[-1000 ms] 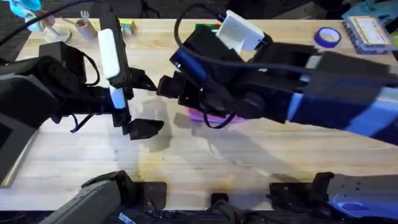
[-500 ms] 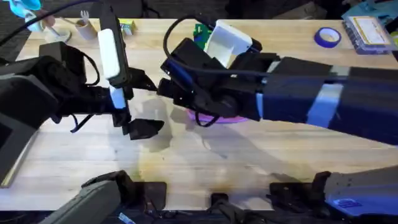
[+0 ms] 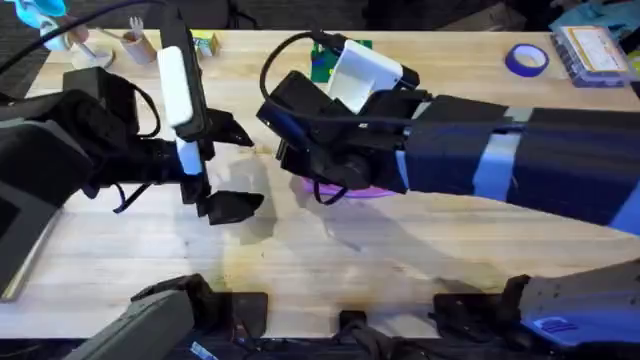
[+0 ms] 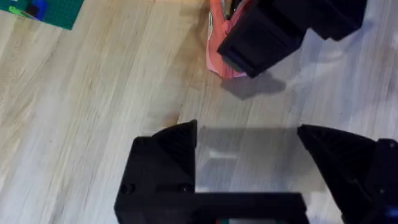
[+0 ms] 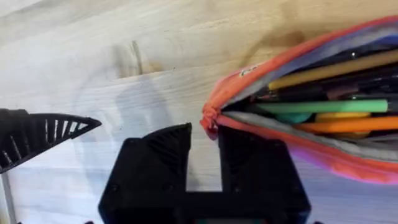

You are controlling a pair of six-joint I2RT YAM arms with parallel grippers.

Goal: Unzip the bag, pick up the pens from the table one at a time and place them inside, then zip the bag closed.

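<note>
- The bag [image 5: 323, 118]: pink fabric pouch lying on its side on the table [image 3: 420, 250], zipper open, mouth gaping
- The pens [image 5: 329, 84]: yellow, green, orange and dark ones lying lengthwise inside the open bag, packed side by side

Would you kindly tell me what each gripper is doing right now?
Left gripper: open, holding nothing, over the table.
Right gripper: fingers nearly closed at the end of the open bag; grip cannot be told.
</note>
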